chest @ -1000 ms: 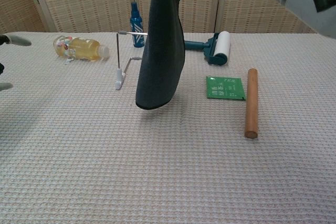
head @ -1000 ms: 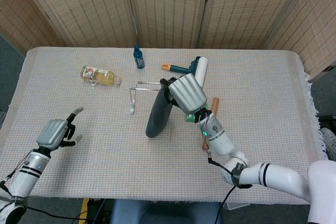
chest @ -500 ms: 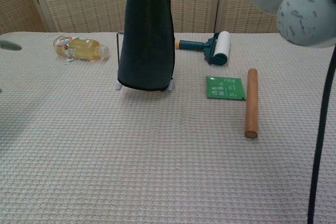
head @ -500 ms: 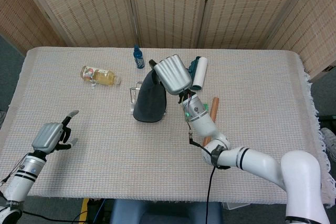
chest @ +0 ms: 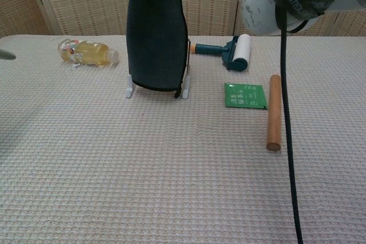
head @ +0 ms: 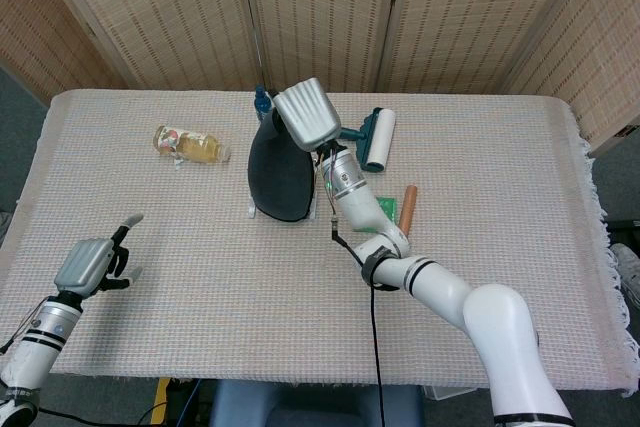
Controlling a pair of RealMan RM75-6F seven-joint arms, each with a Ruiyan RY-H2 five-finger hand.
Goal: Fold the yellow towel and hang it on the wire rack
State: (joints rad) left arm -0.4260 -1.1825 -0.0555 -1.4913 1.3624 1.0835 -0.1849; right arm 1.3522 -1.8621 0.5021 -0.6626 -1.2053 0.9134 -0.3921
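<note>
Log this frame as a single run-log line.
dark towel held up at wire rack | right robot hand atop it | left robot hand idle

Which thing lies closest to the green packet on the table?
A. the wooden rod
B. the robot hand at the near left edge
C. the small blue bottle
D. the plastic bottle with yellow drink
A: in the chest view the brown wooden rod lies just right of the flat green packet, while the bottle of yellow drink, the small blue bottle and the left robot hand are far off.
</note>
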